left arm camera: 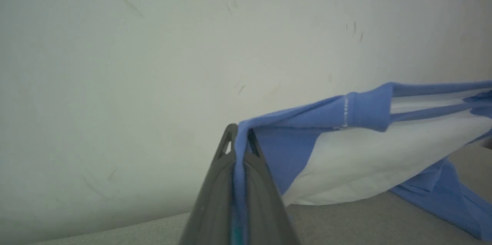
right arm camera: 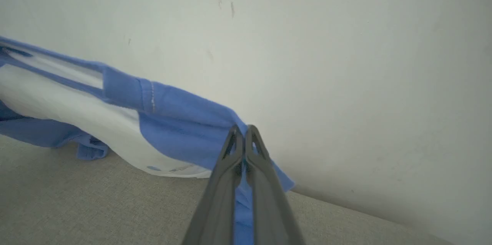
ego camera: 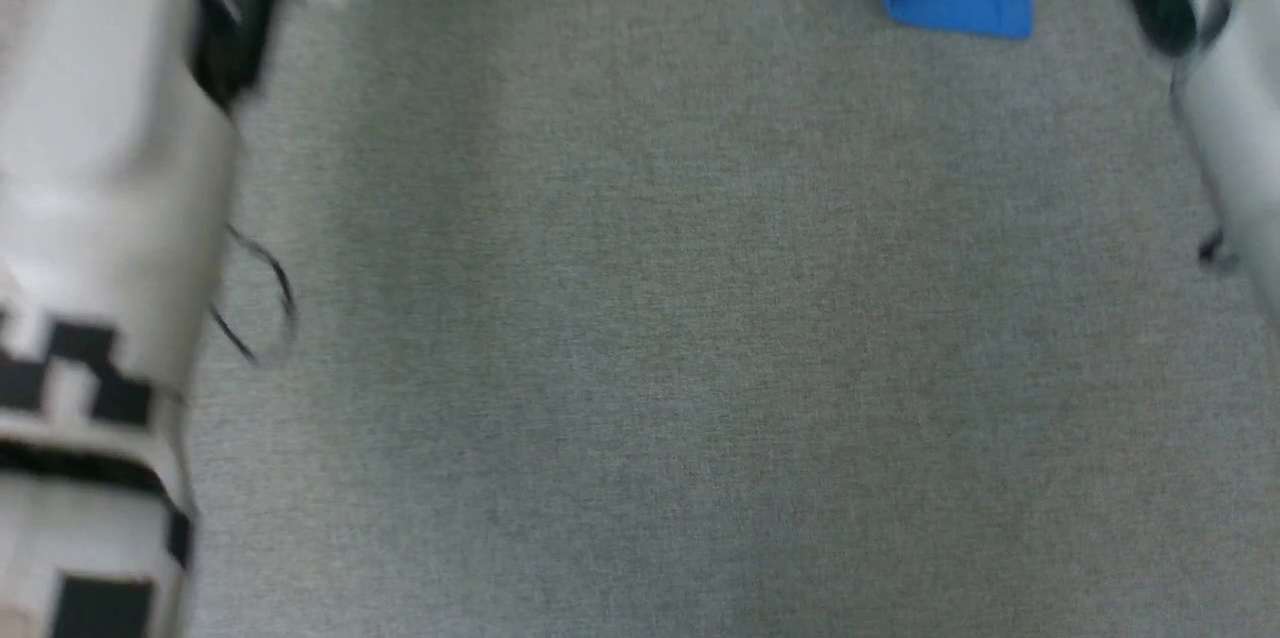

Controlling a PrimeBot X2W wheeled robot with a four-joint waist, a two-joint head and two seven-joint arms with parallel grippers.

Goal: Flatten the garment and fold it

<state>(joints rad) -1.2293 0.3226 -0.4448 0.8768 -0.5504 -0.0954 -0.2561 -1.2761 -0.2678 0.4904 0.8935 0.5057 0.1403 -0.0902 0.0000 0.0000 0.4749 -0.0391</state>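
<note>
Because we have it pinched at two far-apart points, the garment [left arm camera: 365,153] hangs between our arms as a sagging span rather than a heap. Our left gripper [left arm camera: 240,133] is closed tight on a blue fold that runs down between its fingers. Our right gripper [right arm camera: 243,129] is clamped the same way on blue cloth at the opposite end, just past a stitched hem. Both ends are lifted in front of the pale wall [left arm camera: 153,45], and the white body droops in the middle, with a blue part trailing down to the grey surface [ego camera: 700,338]. From the head, which is blurred, we see a blue piece at the top edge, well ahead of the bare grey area. We judge this wide, high hold is meant to let the shirt's own weight pull out the creases, so it can be laid flat before any fold.
</note>
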